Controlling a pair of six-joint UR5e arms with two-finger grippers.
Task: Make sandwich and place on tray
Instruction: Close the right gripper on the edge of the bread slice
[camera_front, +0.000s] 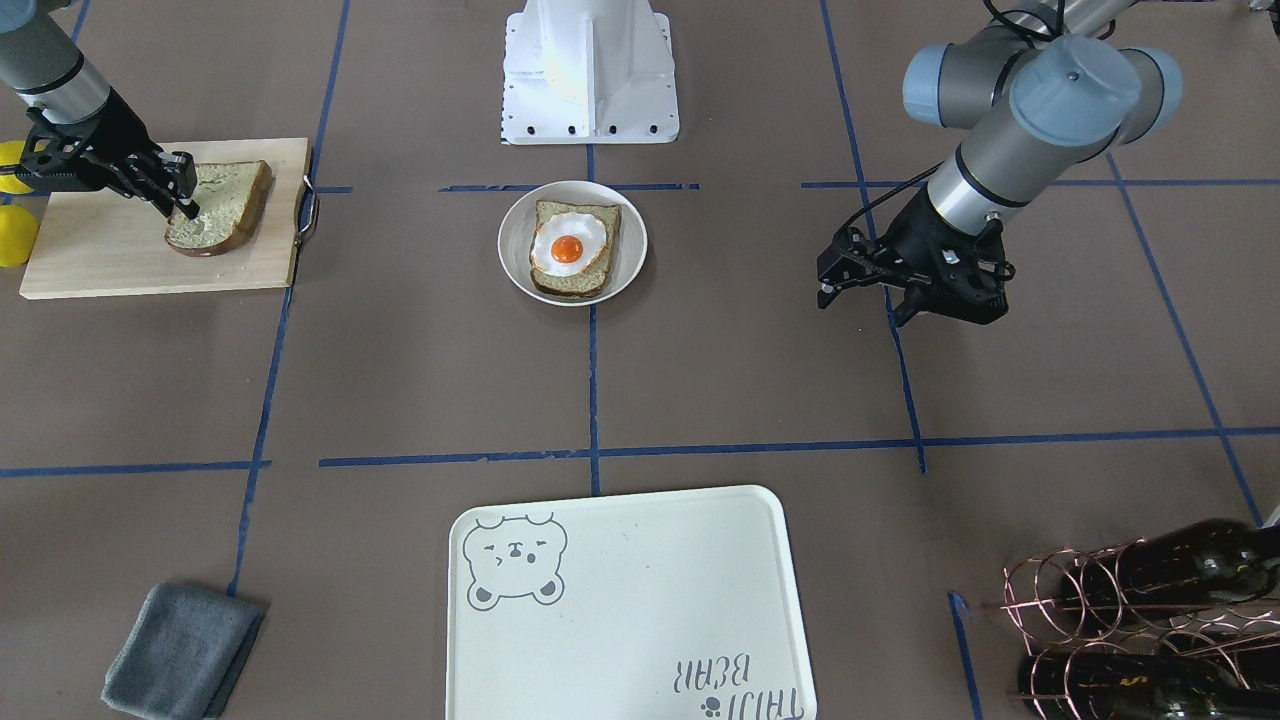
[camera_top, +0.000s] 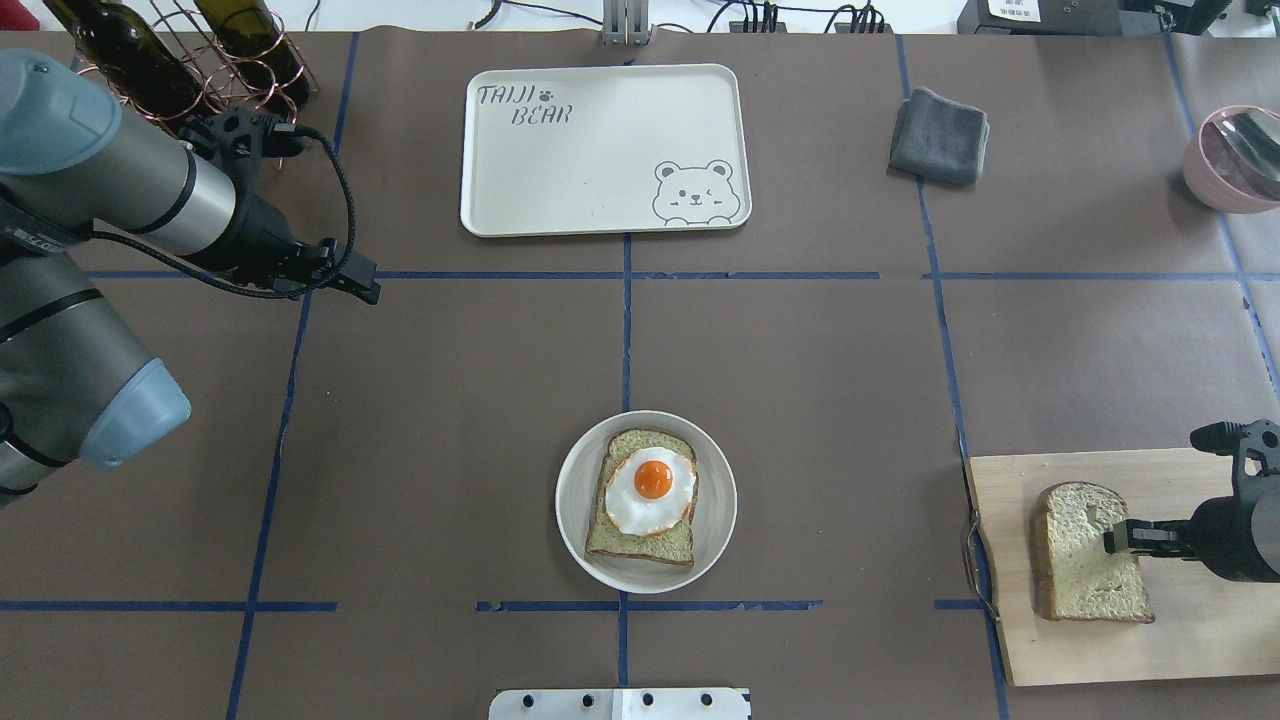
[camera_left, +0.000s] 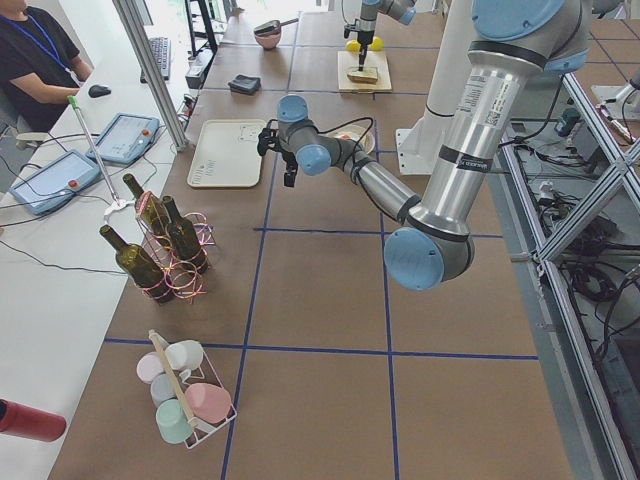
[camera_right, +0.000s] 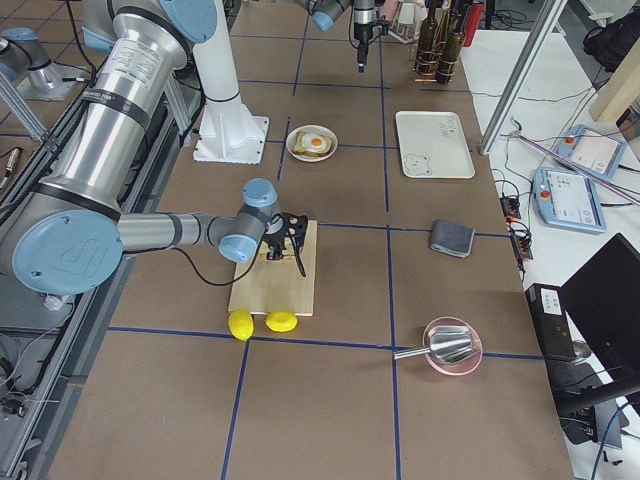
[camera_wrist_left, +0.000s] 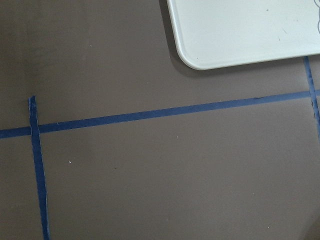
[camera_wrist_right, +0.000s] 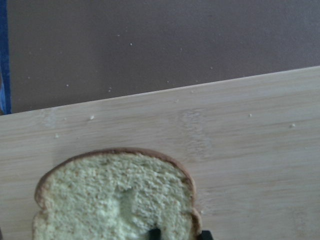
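Overhead view. Lower right, on the cutting board (camera_top: 1090, 650), the right pincer (camera_top: 1112, 538) is part open, its tips resting on the loose slice (camera_top: 1080, 572), whose long axis runs up-frame. Its likely destination, the egg-topped slice (camera_top: 640, 549) on the plate (camera_top: 566, 500), lies leftward at lower centre, and the left arm is nearer. Upper left, the left pincer (camera_top: 360, 285) hangs open and empty. The tray (camera_top: 600, 190) sits top centre on the counter (camera_top: 450, 400).

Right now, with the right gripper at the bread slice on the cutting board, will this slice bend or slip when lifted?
Probably soft: the bread slice shows a dent near the right gripper, so it may squash. It looks thick and lies flat on the cutting board, so it likely sags little. Its porous surface should hardly slip.
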